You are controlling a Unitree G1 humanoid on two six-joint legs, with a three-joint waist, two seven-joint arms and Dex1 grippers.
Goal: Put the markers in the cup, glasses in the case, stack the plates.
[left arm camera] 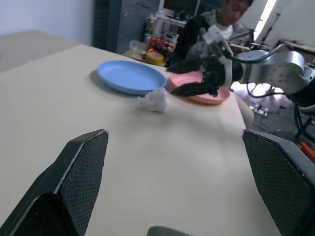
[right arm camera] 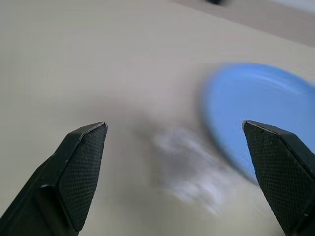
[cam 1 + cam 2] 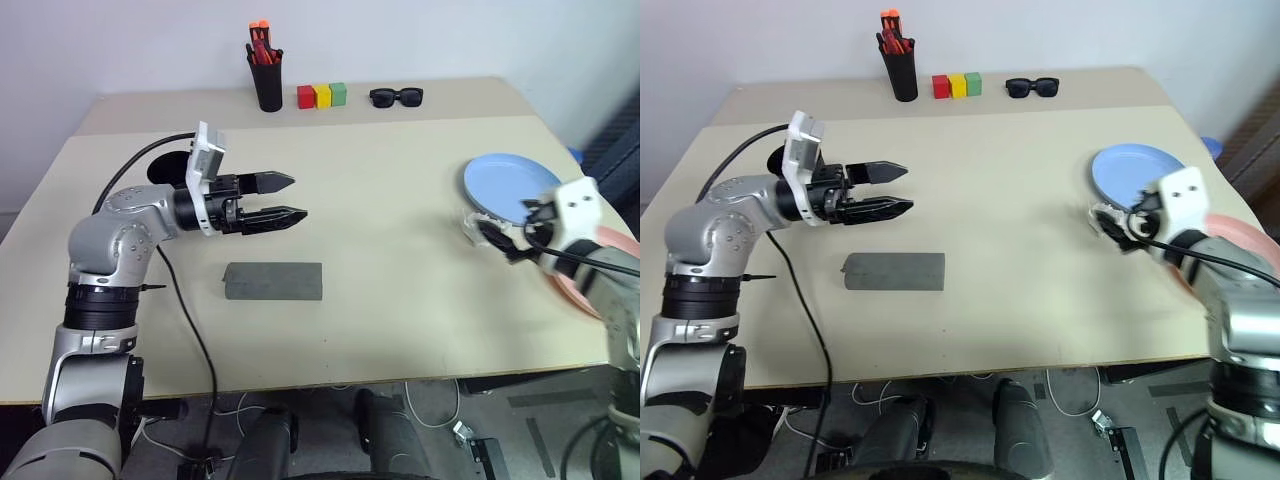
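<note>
A pale beige bench (image 3: 400,250) is seen before a plain white wall. At the right edge of the frame lie the round shallow light blue plate (image 3: 508,184) and, below it, the pink plate (image 3: 590,290), partly hidden by the arm. Both are judged light, stiff and rather slippery, best taken at the rim. The right gripper (image 3: 488,236) is held with jaws spread beside the blue plate's lower left rim, near a crumpled white wad (image 1: 156,101), not touching. The left gripper (image 3: 282,198), jaws spread and empty, hangs above the flat grey case (image 3: 273,281).
</note>
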